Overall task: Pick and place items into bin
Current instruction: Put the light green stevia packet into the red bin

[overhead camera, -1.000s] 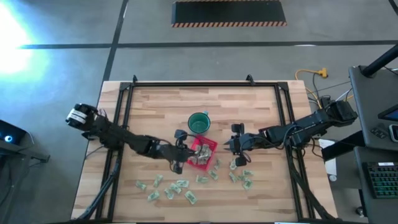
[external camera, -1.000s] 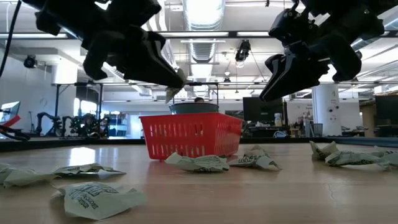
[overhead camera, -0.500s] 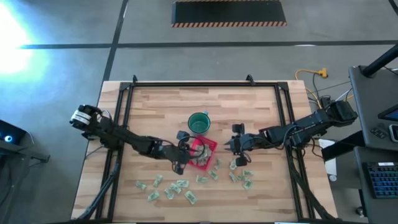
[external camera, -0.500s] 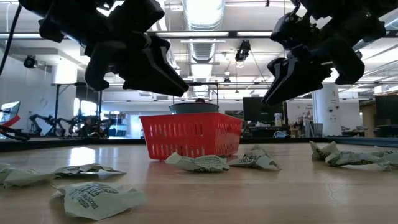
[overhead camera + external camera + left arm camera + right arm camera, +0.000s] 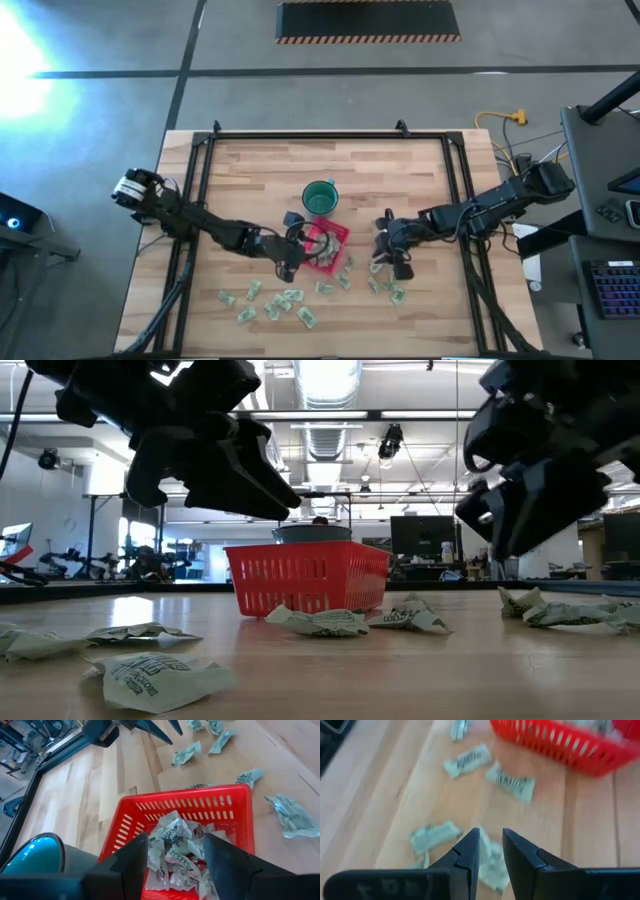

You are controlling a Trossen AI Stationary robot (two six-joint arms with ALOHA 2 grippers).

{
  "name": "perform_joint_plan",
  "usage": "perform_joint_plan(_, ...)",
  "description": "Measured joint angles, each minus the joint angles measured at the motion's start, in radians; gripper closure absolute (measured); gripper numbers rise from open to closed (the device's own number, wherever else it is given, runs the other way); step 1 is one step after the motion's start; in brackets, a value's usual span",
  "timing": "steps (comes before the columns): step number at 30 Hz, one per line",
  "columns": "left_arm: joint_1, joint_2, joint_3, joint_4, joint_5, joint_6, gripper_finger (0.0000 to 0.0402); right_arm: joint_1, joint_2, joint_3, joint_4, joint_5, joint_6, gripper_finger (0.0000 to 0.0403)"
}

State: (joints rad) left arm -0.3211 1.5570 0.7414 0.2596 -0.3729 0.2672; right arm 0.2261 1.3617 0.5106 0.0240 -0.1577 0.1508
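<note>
The left gripper (image 5: 175, 857) hangs over the bin (image 5: 130, 827), jaws spread and empty; wrapped items (image 5: 177, 845) lie heaped inside. Judged: a drop is just completed. The right gripper (image 5: 490, 851) hovers low over loose items (image 5: 434, 836) on the table (image 5: 250, 180) beside the bin, jaws slightly parted, nothing grasped. Next move calls for the right gripper to descend squarely on one item and clench. More items (image 5: 290, 298) lie scattered near the table's front.

Slatted red plastic bin (image 5: 200, 805), crinkled paper-like wrapped items (image 5: 175, 842), glossy green cup (image 5: 30, 857), slightly shiny pale wood table (image 5: 260, 170).
</note>
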Motion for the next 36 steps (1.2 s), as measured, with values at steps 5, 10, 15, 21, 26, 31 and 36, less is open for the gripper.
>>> perform_joint_plan(5, -0.010, 0.000, -0.001, -0.016, 0.000, -0.002, 0.0226, 0.013, 0.000, -0.042, 0.024, 0.000, 0.008, 0.0319)
perform_joint_plan(10, -0.015, -0.001, -0.001, -0.016, 0.000, -0.002, 0.0226, 0.028, 0.000, -0.077, 0.099, 0.001, 0.010, 0.0311)
perform_joint_plan(15, -0.015, -0.002, -0.001, -0.016, 0.000, -0.002, 0.0226, 0.031, 0.000, -0.120, 0.182, 0.046, 0.006, 0.0292)
perform_joint_plan(21, -0.016, -0.002, -0.001, -0.016, 0.000, -0.003, 0.0226, 0.032, 0.000, -0.183, 0.322, 0.053, -0.001, 0.0252)
perform_joint_plan(26, -0.016, -0.002, -0.002, -0.016, 0.000, -0.015, 0.0226, 0.032, 0.012, -0.204, 0.359, 0.054, 0.004, 0.0219)
perform_joint_plan(31, -0.017, -0.002, -0.002, -0.016, 0.000, -0.027, 0.0226, 0.032, 0.107, -0.188, 0.416, 0.053, 0.000, 0.0202)
perform_joint_plan(36, -0.028, -0.007, -0.002, -0.016, 0.000, -0.028, 0.0226, 0.031, 0.196, -0.141, 0.402, 0.048, -0.005, 0.0200)
